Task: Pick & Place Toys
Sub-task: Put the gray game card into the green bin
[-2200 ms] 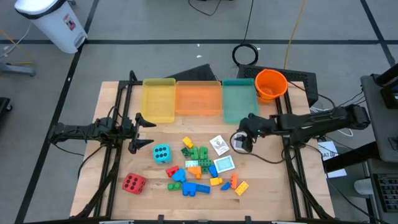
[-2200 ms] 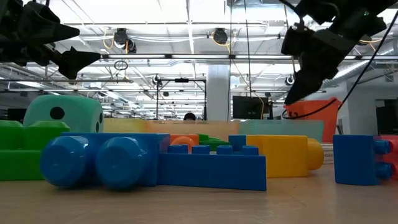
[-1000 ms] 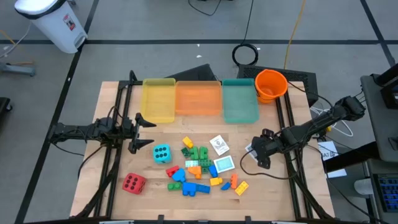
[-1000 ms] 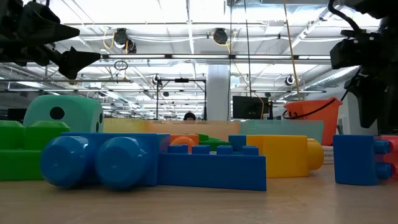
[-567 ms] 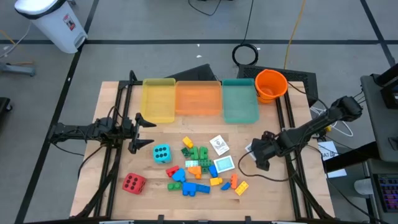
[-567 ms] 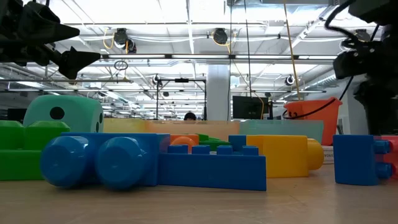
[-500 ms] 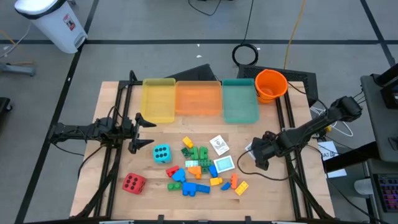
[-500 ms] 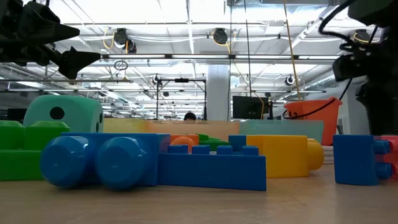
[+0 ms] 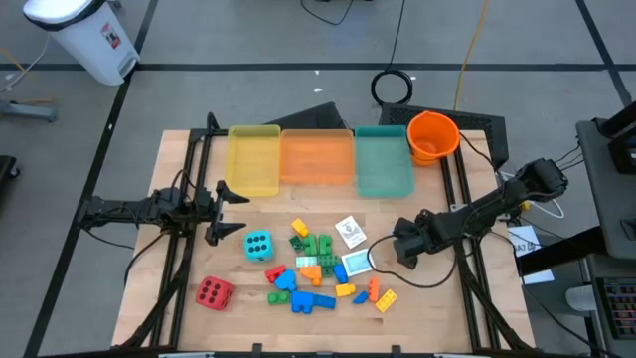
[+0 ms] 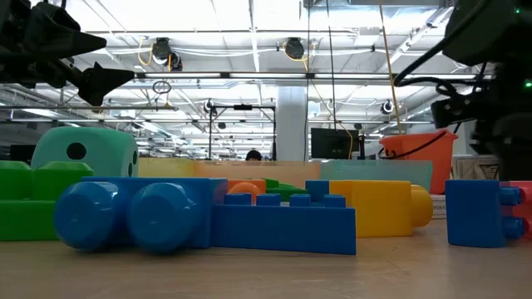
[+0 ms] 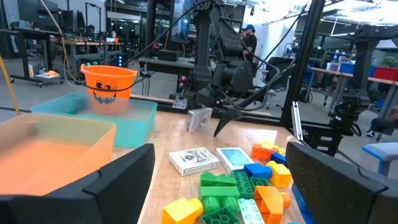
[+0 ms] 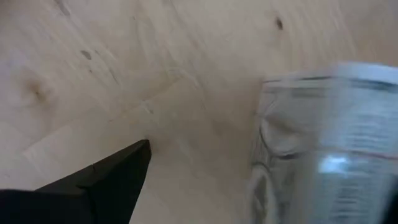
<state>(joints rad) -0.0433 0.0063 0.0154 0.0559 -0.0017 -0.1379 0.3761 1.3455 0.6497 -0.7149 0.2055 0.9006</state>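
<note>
The right gripper [image 9: 396,246] is low over the wooden worktop [image 9: 427,298], its fingers spread apart with a card pack between them, pointing nearly straight down. Its wrist view shows one dark finger [image 12: 93,183] close above the bare wood and the edge of a card pack [image 12: 323,143] right beside it. From above, that gripper is just beside the blue-faced card pack [image 9: 357,263], and whether it touches the pack cannot be told. A third card pack [image 9: 350,232] lies slightly farther toward the trays.

Next to the packs sits the cluster of building bricks [image 9: 316,268], green, blue, yellow and orange, loosely heaped in the middle of the worktop. The cyan die [image 9: 258,245] stands at the pile's left edge; the red die [image 9: 213,292] lies apart, nearer the front left corner.

The left gripper [image 9: 231,211] waits above the worktop's left side, fingers apart and empty, pointing toward the cyan die.

Along the far edge stand a yellow tray [image 9: 253,159], an orange tray [image 9: 316,157] and a teal tray [image 9: 383,161] side by side, with an orange bucket [image 9: 432,134] at the teal tray's right.
</note>
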